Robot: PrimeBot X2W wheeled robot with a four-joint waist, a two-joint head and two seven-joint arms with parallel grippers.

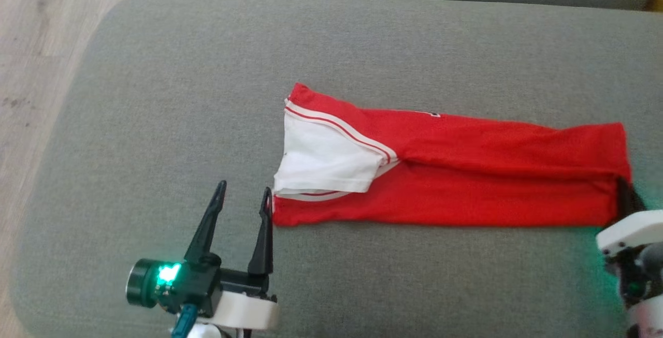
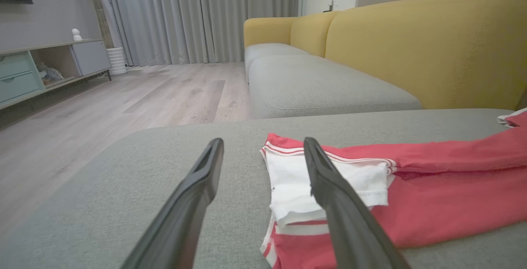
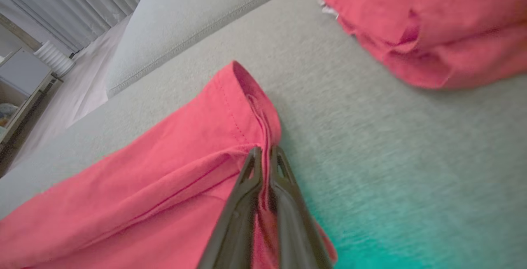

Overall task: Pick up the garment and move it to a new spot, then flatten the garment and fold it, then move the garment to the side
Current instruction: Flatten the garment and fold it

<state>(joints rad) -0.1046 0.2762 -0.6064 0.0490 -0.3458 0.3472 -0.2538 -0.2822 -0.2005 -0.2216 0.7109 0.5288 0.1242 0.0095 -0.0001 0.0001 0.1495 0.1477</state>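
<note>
The red-and-white garment (image 1: pixel 450 172) lies folded lengthwise on the grey sofa cushion (image 1: pixel 155 120), its right end clamped in the right pincer (image 3: pixel 265 151), while the left pincer (image 1: pixel 245 188) gapes wide just beside its left end.

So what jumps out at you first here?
A bright red shirt with a white sleeve lies folded into a long strip across a grey cushion. The right fingers are pinched shut on the shirt's right end, while the left fingers stand open just beside its left end.
</note>
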